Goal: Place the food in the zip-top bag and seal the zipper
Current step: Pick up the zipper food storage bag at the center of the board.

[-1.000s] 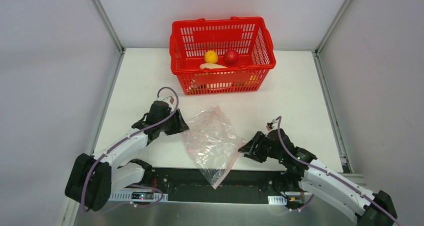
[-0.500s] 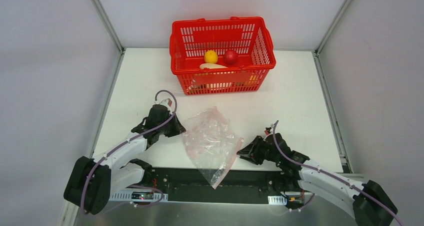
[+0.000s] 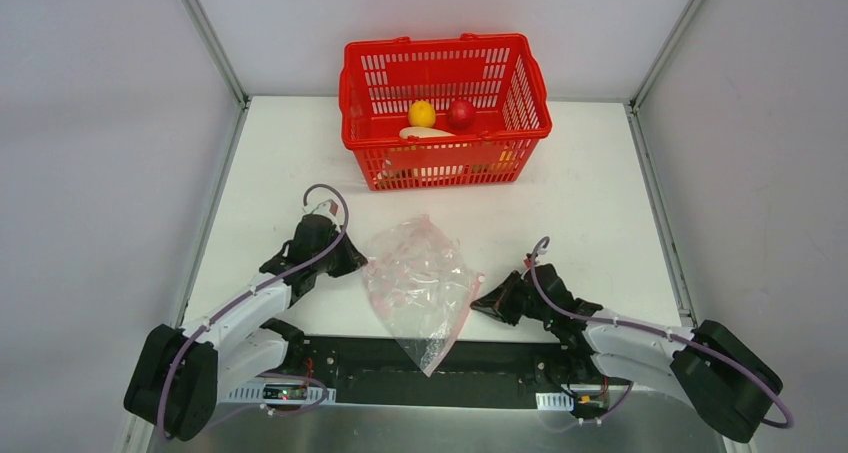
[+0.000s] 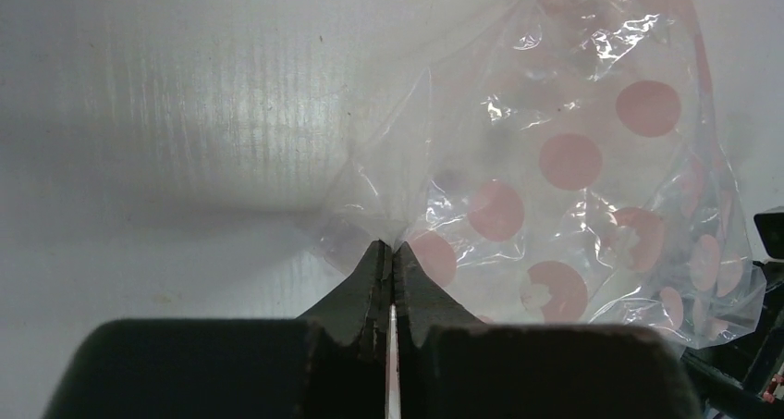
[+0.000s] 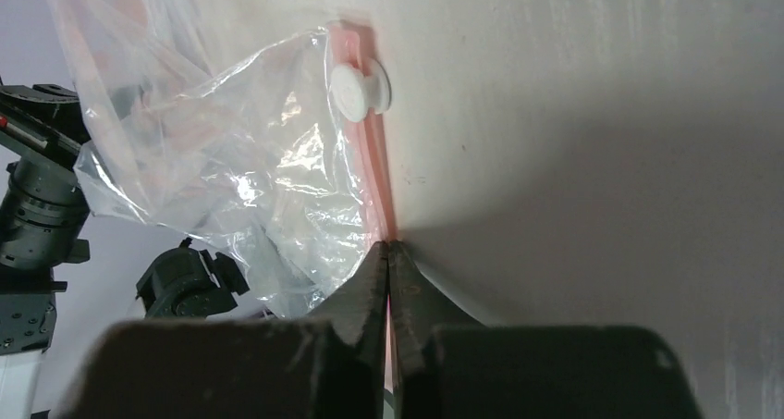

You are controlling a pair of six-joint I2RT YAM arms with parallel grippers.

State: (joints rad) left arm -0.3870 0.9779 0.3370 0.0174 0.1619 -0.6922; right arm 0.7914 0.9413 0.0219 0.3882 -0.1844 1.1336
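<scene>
Left end effector (image 4: 388,249) and right end effector (image 5: 388,246) are clamped tight, both low, pointing inward.

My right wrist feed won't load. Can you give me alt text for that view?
The right pincer is shut on the pinkish-red zipper of the clear zip-top bag, which lies crumpled on the white table. A white slider sits farther along the zipper, beyond the fingertips.
</scene>
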